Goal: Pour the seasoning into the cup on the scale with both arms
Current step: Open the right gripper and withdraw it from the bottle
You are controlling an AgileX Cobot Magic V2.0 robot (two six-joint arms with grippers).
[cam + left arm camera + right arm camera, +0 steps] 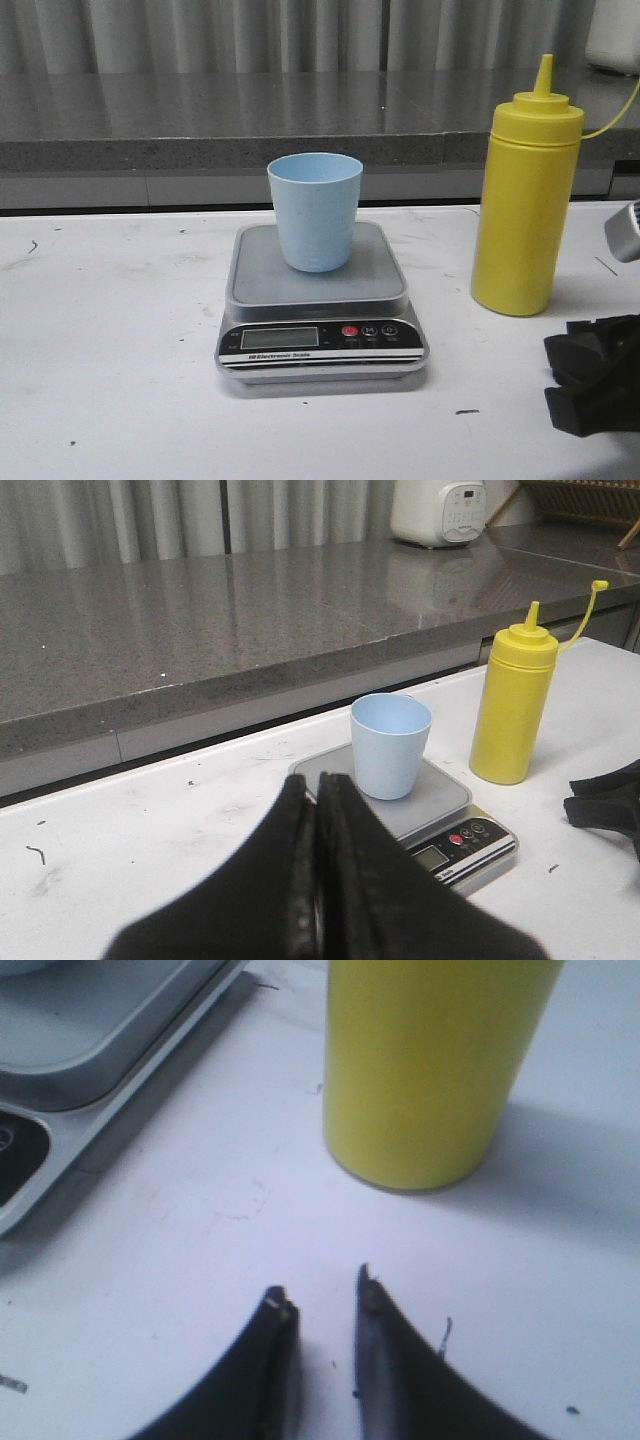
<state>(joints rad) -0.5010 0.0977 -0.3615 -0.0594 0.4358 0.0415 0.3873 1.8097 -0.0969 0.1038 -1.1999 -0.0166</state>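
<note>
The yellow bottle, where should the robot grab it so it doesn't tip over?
Probably around the middle of the yellow bottle, on its straight round body, not the pointed nozzle or thin tether. It stands upright on the table, right of the scale. The right gripper sits low in front of it, slightly open, so coming in from that near side looks easiest.

The white bench point(120, 380) is matte and scuffed, with small dark specks and faint scratch marks across it. The scale point(320, 320) sits flat on it near the middle, display side toward the front edge. The bottle point(525, 190) stands upright on the bench to the right of the scale, near it but not touching, casting a soft shadow on the white surface.
</note>
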